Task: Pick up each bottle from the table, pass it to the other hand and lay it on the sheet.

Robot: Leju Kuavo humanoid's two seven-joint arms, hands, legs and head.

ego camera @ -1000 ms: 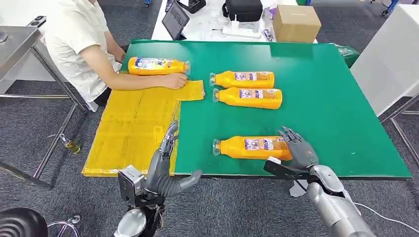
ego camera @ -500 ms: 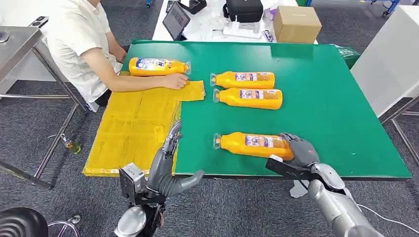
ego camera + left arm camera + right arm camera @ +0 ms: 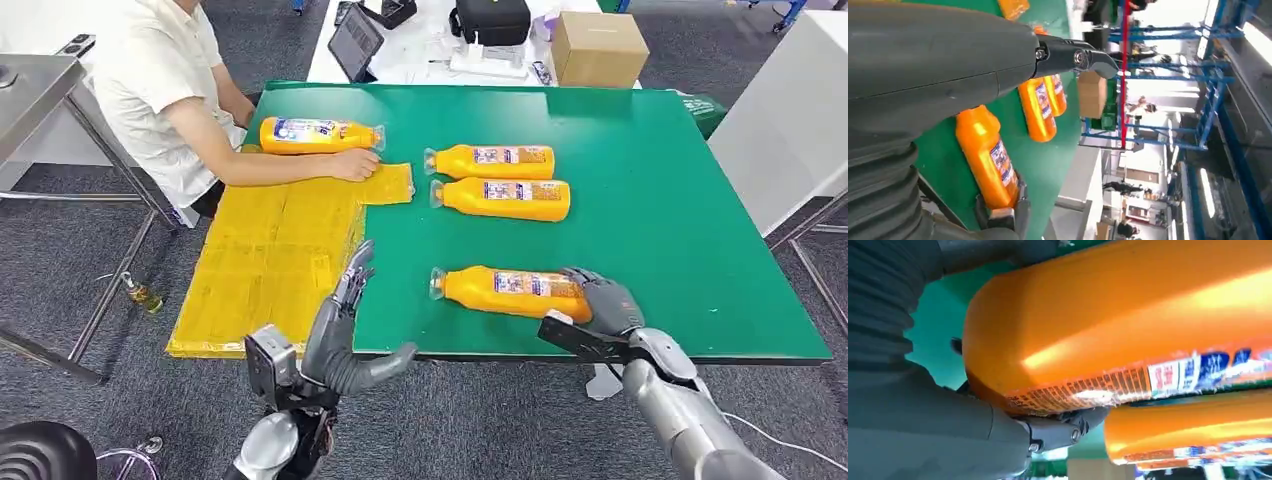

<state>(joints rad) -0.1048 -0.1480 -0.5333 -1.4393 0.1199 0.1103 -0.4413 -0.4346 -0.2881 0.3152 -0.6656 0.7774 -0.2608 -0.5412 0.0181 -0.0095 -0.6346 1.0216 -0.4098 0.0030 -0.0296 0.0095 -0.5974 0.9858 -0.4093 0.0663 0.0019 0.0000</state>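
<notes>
While the right hand (image 3: 603, 303) is wrapping its fingers around the base of the nearest bottle (image 3: 508, 292) in the head view, that bottle is lying on its side near the front edge of the green table (image 3: 650, 200), its cap pointing toward nine o'clock. The left hand (image 3: 342, 330) is hanging released, fingers stretched toward twelve o'clock, over the table's front edge beside the yellow sheet (image 3: 265, 260), holding nothing. Two more bottles (image 3: 497, 180) are lying side by side at twelve o'clock from the gripped one, and a fourth bottle (image 3: 318, 134) is lying at the sheet's far end, just beyond a person's hand (image 3: 355, 164) that is resting on the sheet.

Seen from the left wrist, the thumb (image 3: 1068, 55) is standing clear, while the nearest bottle (image 3: 985, 155) and the pair behind it (image 3: 1043, 105) are lying on the green top.

Seen from the right wrist, dark fingertips (image 3: 1068, 425) are pressing against the orange bottle (image 3: 1108, 335) at its labelled base.
</notes>
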